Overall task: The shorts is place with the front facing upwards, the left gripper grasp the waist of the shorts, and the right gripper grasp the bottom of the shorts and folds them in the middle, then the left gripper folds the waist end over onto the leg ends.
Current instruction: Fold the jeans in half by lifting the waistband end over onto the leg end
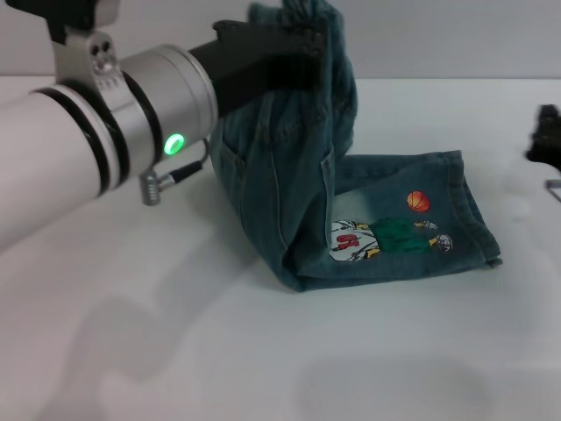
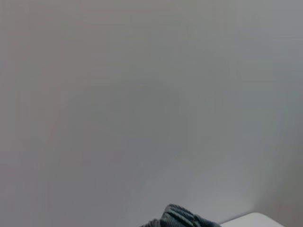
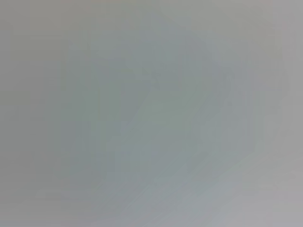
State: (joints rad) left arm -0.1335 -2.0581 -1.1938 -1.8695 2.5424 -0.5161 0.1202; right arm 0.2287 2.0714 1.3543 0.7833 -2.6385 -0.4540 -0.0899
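1. Right now the left gripper (image 1: 302,44), a black forked claw on a silver-white, green-lit arm, is clamped on the ruffled waist of the shorts (image 1: 307,22), holding it up above the white table (image 1: 175,351)
2. From there the blue-green denim shorts (image 1: 289,175) hang down, and their folded lower part lies flat toward the robot's right, long axis running out to the leg ends (image 1: 473,206) past the cartoon print (image 1: 386,237)
3. So the waist must travel rightward and down
4. Only a dark bit of the right gripper (image 1: 545,136) shows at the table's right edge; I can't tell whether it's moving, nor its jaws
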